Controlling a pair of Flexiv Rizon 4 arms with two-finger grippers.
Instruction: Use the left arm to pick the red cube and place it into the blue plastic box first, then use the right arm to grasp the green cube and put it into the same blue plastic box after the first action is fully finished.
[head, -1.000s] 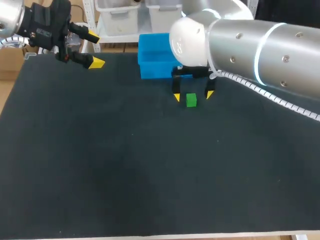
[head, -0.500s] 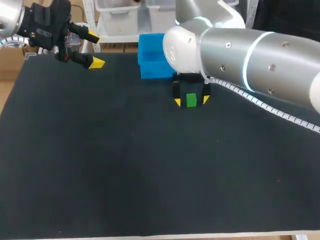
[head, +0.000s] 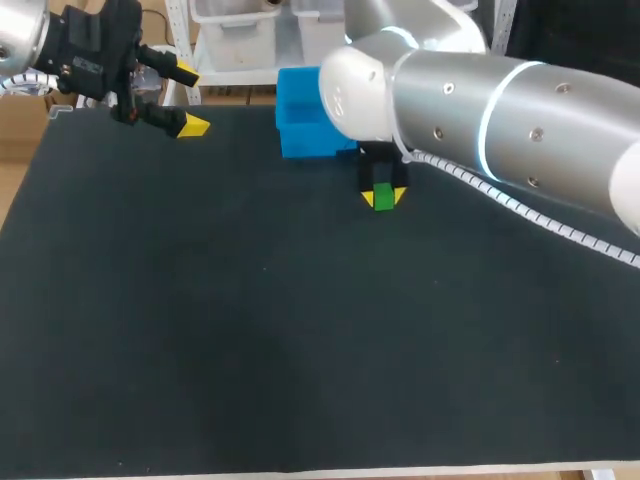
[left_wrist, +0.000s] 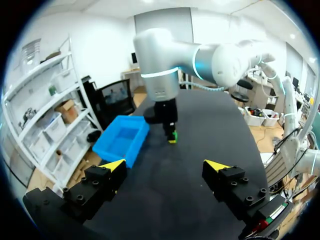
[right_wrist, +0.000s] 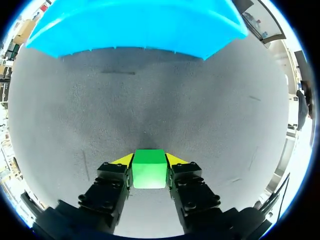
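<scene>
You have one piece of furniture to look at: the table (head: 250, 350), which fills the head view almost from edge to edge. Its top is a matte black mat under soft, even light. A thin light-coloured front edge (head: 420, 469) runs along the bottom of the frame. Seen up close in the right wrist view, the mat has a fine speckled grain.

Head overhead, 2 wrists low, sharing blue box (head: 303, 128).

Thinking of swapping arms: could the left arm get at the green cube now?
Probably not: the right pincer is shut on the cube, and the right arm hangs over it.
</scene>
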